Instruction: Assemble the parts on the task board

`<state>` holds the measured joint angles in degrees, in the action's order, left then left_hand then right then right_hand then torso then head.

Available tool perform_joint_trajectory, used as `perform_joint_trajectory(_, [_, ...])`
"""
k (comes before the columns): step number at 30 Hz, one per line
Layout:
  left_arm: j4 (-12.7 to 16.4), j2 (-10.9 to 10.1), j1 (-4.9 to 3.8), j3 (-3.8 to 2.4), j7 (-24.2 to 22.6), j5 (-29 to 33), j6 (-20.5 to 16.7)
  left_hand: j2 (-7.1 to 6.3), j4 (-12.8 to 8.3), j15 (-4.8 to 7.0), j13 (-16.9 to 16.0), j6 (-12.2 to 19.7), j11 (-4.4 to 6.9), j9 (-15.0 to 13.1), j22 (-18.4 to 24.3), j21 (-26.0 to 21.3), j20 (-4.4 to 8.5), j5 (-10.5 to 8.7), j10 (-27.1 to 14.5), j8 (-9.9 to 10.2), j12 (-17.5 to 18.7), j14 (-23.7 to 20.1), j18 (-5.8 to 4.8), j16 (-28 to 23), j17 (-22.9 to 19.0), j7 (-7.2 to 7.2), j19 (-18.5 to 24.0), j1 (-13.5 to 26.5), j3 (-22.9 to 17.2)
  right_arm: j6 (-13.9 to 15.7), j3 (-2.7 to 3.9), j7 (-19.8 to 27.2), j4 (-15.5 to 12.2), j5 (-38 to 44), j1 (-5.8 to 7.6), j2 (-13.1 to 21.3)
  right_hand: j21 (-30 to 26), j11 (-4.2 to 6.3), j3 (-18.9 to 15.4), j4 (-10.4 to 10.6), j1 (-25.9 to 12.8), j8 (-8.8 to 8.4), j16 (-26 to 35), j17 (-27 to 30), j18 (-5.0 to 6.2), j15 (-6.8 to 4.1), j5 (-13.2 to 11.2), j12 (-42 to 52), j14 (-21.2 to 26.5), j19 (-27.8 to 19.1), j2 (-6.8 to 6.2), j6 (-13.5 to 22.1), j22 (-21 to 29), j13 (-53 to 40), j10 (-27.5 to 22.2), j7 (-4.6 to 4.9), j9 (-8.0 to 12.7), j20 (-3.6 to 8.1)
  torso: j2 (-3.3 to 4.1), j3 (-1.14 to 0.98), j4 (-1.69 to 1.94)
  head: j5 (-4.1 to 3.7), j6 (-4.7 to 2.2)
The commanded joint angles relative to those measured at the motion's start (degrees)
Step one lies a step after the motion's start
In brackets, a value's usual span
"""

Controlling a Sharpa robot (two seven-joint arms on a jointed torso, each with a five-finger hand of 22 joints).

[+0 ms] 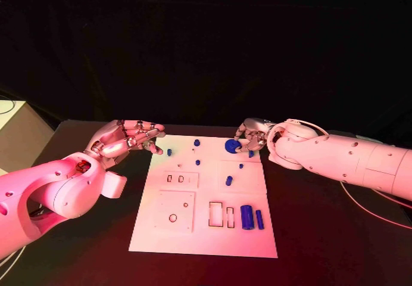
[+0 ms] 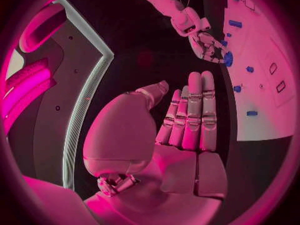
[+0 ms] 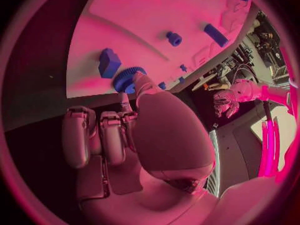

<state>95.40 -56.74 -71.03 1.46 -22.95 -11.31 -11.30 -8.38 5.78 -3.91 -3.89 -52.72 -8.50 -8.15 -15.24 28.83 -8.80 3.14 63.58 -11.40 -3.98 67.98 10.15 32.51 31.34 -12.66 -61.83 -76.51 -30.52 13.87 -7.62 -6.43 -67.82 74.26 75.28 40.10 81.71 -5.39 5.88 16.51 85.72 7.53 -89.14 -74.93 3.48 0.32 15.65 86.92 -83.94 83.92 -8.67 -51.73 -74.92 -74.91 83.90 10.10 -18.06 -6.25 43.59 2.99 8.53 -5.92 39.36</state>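
Note:
The white task board lies in the middle of the table. My right hand is at its far right corner and pinches a blue gear at its fingertips, just above the board. The right wrist view shows the gear at the thumb's tip, next to a blue block. My left hand hovers by the board's far left corner, fingers apart and holding nothing. Small blue pegs stand on the far half of the board. A thick blue cylinder and a thin one lie near the right edge.
The board has rectangular slots, two small slots and a round hole. A pale cabinet stands beyond the table's left edge. A thin cable trails under my right arm.

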Motion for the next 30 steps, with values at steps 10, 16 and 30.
perform_joint_trajectory(10, [-0.1,0.2,-0.06,-0.05,-0.1,0.0,1.1,0.01,0.0,0.11,0.0,0.3,-0.01,-0.1,-0.1,0.3,0.05,0.13,-0.3,0.4,0.2,-0.4,-0.01,0.2,0.1,-0.10,0.3,0.7,-0.1,-0.1,-0.01,0.2,-0.4,-0.2,-0.07,-0.1,0.1,0.26,0.9,0.1,-1.6,0.30,-0.4,-13.4,-1.06,0.38,0.9,0.0,-5.6,1.9,-0.28,-0.3,-5.0,-10.4,1.5,-0.17,0.0,-0.15,0.00,0.02,0.05,-0.02,-0.06])
perform_joint_trajectory(16, [-0.3,0.3,-0.06,-0.05,-0.1,0.0,1.2,0.01,0.0,0.11,0.0,0.3,-0.01,-0.1,-0.1,0.3,0.05,0.13,-0.3,0.4,0.2,-0.4,-0.01,0.2,0.1,-0.10,0.3,0.7,-0.1,0.6,-0.01,-0.6,-0.3,0.4,-0.07,-0.4,0.3,0.32,1.3,0.1,-2.9,0.47,-0.4,-13.4,-1.09,0.35,1.5,0.1,-5.7,1.9,-0.30,-0.5,-5.2,-10.5,1.6,-0.27,0.0,-0.15,-0.02,0.07,0.05,-0.12,0.00])
perform_joint_trajectory(30, [-0.5,0.5,-0.05,-0.04,0.1,0.0,1.4,0.00,0.1,0.09,0.0,0.4,-0.04,-0.1,-0.2,0.3,0.03,0.13,-0.3,0.4,0.3,-0.4,-0.01,0.3,0.2,-0.14,0.4,0.8,-0.1,2.0,-0.01,-3.7,-1.0,3.1,-0.07,-1.1,0.6,0.85,1.0,0.2,-9.8,1.66,-0.5,-13.7,-1.18,-0.05,1.6,0.2,-5.7,2.0,-1.34,-1.8,-5.8,-10.8,2.0,-0.91,-0.3,0.16,-0.06,0.09,0.12,-0.13,0.11])
